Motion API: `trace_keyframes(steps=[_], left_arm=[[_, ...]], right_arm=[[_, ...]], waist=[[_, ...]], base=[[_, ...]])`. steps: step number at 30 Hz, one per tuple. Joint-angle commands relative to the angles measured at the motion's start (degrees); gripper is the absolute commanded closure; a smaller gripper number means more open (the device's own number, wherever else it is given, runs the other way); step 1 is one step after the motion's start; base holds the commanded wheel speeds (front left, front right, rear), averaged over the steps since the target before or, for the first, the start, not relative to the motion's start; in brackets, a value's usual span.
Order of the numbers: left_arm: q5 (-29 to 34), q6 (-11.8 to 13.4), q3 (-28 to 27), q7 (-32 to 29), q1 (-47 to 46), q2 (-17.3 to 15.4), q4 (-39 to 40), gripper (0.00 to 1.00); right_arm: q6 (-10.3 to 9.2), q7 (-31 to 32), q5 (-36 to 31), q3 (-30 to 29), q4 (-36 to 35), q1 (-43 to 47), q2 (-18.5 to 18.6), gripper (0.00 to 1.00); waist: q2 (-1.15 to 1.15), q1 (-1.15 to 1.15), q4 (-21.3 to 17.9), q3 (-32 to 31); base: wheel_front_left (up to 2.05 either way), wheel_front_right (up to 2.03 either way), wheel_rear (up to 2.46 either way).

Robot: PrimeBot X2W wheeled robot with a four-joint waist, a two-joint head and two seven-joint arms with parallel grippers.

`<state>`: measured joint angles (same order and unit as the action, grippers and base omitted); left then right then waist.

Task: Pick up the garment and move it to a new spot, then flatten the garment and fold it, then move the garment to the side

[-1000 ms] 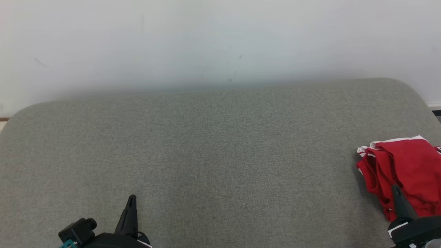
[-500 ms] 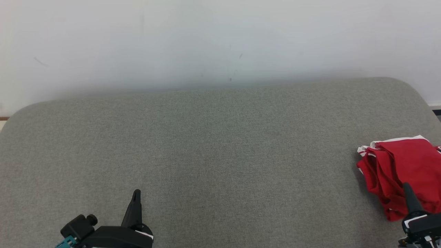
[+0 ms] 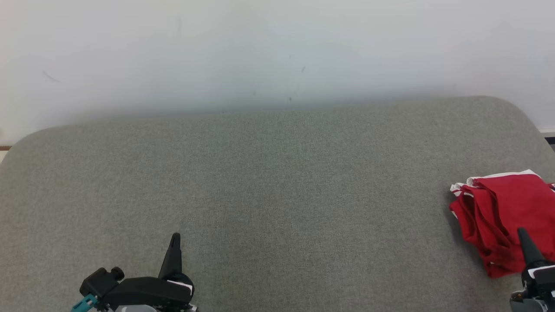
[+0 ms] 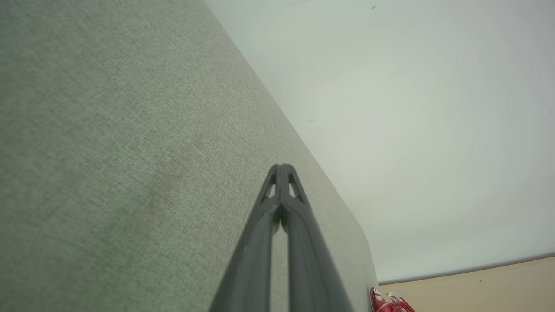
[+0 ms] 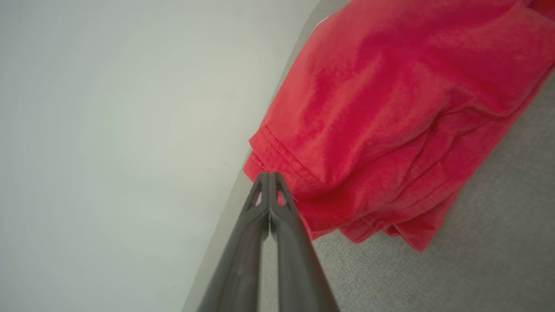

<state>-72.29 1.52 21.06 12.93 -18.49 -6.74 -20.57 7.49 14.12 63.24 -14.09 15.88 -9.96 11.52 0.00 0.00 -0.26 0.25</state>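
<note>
Fingers of the right gripper (image 5: 269, 177) are pressed shut on nothing, tips in the air above the folded red cloth garment with white trim (image 3: 505, 208), which is laid at the right edge of the grey fabric-covered surface (image 3: 277, 182). The left gripper (image 4: 282, 168) is also closed and empty, well apart from the garment.
</note>
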Motion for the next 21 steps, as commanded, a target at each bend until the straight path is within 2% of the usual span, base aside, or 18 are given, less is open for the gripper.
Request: trace_keyframes(steps=[1, 21], left_arm=[[-1.65, -0.71, 0.08, 0.4, -1.71, 0.04, -0.27, 1.0], [-13.53, -4.02, 1.42, 1.09, -5.06, 1.52, -4.93, 1.0]], right_arm=[[0.01, 0.32, 1.44, -0.82, 0.25, -1.34, 0.67, 1.0], [0.01, 3.57, 11.67, -6.14, 6.22, -5.24, 0.58, 1.0]], waist=[[0.0, 0.0, 0.0, 0.02], [0.0, 0.0, 0.04, 0.27]], base=[[0.0, 0.0, 0.0], [0.0, 0.0, 0.0]])
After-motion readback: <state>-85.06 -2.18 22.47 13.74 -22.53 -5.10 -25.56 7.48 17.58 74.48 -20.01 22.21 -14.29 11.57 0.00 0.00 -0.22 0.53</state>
